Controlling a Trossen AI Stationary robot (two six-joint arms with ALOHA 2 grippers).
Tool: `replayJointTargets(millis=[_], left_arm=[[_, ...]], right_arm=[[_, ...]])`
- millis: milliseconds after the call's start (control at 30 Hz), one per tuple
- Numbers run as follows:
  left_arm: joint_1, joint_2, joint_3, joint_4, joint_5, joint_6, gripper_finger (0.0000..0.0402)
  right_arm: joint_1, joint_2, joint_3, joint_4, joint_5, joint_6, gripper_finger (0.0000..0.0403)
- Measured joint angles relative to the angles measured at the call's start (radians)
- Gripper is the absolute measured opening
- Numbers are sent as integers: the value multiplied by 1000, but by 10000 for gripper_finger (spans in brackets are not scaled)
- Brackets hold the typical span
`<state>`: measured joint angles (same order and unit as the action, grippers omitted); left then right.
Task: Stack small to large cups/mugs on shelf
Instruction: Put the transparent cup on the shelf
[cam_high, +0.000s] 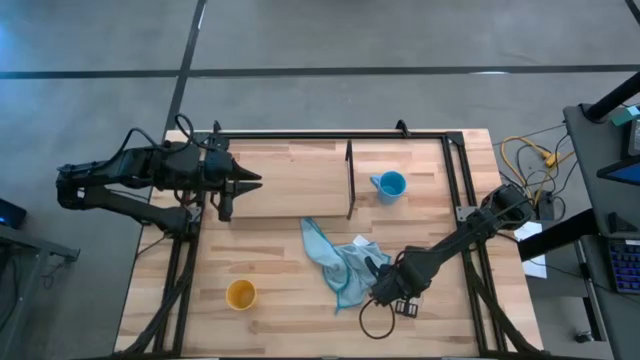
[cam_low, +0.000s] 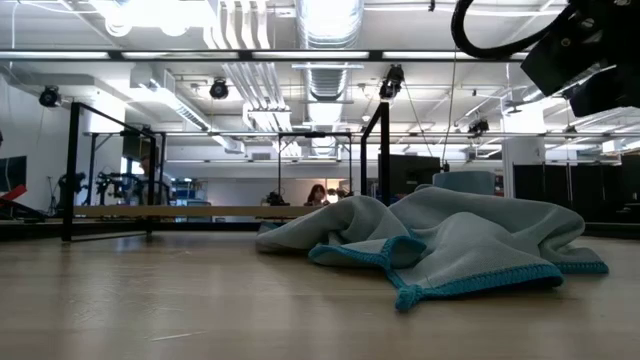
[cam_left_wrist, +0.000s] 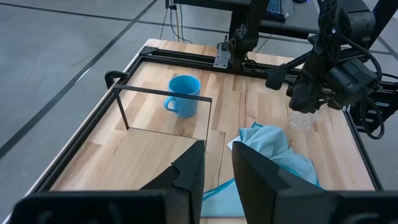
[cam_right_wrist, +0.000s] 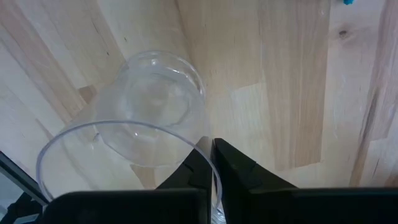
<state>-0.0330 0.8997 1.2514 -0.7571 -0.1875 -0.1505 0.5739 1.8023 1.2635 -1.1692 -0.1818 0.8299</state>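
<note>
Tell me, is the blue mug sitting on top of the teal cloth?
No, the blue mug stands upright on bare wood beside the black divider rod, apart from the teal cloth.

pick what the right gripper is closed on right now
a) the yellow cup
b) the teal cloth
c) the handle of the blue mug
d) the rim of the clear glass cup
d: in the right wrist view the right gripper has its fingers pinched together over the rim of the clear glass cup, while the blue mug stands far off on the table.
</note>
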Motion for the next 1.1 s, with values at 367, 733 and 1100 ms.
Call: replayJointTargets(millis=[367, 733, 1100], left_arm=[[0, 0, 0, 0, 0, 0, 68], [-1, 0, 0, 22, 0, 0, 68], [0, 5, 0, 37, 0, 0, 68]], right_arm=[[-1, -57, 59, -7, 2, -3, 9], [-70, -131, 189, -2, 235, -95, 9], [-306, -132, 392, 0, 363, -362, 9]])
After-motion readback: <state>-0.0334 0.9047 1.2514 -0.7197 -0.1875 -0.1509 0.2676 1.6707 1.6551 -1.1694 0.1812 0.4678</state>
